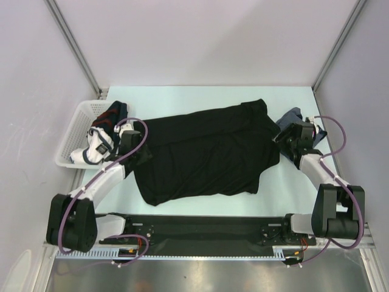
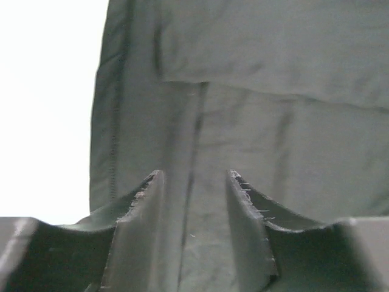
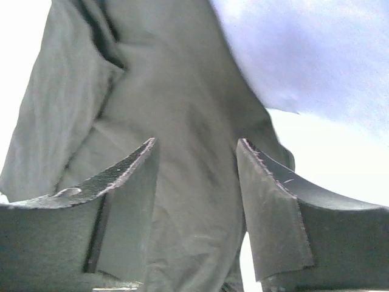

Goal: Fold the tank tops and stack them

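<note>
The black tank top lies spread flat across the middle of the table, folded over along its far edge. My left gripper hangs over its left edge, jaws open, with black cloth lying flat under the gap of the gripper. My right gripper stands at the right edge, jaws also open over dark cloth, nothing pinched in the gripper. The blue-grey tank top lies bunched just behind the right gripper, and it shows as pale blue cloth in the right wrist view.
A white plastic basket stands at the table's left edge with dark red, navy and white clothes in it. Side walls close in the table on both sides. The arms' black base rail runs along the near edge.
</note>
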Controlling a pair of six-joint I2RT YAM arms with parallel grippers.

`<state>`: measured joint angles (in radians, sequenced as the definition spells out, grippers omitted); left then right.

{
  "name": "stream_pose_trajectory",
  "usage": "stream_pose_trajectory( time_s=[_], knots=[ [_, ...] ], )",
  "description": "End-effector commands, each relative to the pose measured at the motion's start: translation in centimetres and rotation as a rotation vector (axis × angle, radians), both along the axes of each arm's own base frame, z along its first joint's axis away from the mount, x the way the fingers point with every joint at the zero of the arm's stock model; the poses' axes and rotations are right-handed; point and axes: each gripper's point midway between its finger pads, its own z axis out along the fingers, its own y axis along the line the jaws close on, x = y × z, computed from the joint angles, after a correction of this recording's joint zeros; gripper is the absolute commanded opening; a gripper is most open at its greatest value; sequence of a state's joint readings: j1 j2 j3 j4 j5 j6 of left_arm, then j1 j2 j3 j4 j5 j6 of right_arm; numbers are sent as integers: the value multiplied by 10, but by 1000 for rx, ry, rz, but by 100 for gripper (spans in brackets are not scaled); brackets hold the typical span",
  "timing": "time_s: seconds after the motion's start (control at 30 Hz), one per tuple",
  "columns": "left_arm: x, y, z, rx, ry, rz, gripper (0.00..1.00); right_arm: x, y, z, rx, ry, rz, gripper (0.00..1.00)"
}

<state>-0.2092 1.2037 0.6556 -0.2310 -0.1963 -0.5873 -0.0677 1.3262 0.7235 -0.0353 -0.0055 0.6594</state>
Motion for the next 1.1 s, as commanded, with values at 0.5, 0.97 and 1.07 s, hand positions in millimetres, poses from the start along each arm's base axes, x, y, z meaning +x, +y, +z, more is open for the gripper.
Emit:
stream_pose_trajectory(
  time_s=[0.5,0.97,1.07],
  knots=[
    [32,-15,-18,-65,68,-93,23,-6,-36,-64,117,128,-259,28],
    [50,-23,-33,-58,118,-116,21,6,-62,-93,151,171,-376,14],
    [53,-20,-37,-41,135,-111,21,9,-60,-97,157,176,-356,18]
  ],
)
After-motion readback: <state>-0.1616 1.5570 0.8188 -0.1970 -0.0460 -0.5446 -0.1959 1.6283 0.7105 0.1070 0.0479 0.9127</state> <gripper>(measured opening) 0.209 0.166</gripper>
